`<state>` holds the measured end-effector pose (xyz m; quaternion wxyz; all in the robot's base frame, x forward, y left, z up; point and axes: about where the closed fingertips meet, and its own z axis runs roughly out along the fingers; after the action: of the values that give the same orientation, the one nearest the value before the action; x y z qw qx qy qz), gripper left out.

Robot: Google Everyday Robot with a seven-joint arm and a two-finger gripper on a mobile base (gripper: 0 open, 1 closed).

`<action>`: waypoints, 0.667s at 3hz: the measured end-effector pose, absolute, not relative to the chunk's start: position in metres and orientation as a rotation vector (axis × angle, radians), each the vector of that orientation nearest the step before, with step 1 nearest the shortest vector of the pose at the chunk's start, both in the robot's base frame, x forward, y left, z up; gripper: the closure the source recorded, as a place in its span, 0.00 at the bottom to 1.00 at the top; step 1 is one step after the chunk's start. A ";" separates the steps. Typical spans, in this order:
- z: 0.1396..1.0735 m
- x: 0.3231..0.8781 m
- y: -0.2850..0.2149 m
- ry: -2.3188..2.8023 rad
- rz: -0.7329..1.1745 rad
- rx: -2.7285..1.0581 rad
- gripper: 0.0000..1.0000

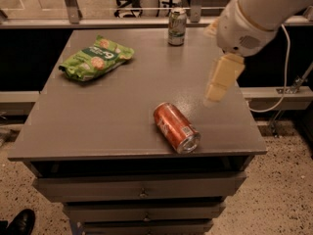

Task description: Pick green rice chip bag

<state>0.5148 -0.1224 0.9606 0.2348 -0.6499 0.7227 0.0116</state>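
My tool (220, 80) hangs above the right side of the bench (98, 126), its pale tip pointing down and a little to the left, with nothing in its grasp that I can see. I cannot tell how far open it is from this angle. Behind it, my white arm (259, 13) comes in from the upper right corner, and a thin white cable (286, 67) loops down behind it past the bench's right edge.

Nearest to my tool is the red soda can (176, 127), lying on its side near the front edge of the bench, below and to the left of the tip, its silver end turned toward the front right. The tool is apart from it and touches nothing on the bench.

Toward the back edge, an upright green-and-white can (177, 26) stands left of my arm.

The green rice chip bag (95, 58) lies flat on the far left part of the bench, well apart from my tool and from both cans, its long side running slantwise with round pale crackers printed on its face.

Under the grey top are stacked drawers (142, 185). A dark shoe (19, 223) shows at the lower left on the speckled floor (283, 190).
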 end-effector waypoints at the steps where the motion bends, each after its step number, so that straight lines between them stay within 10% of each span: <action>1: 0.959 0.548 -0.071 1.827 0.113 -1.778 0.00; 2: 0.951 0.580 0.000 1.669 0.215 -1.755 0.00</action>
<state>0.5803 0.0000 0.9509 0.3478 -0.6767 0.6435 0.0830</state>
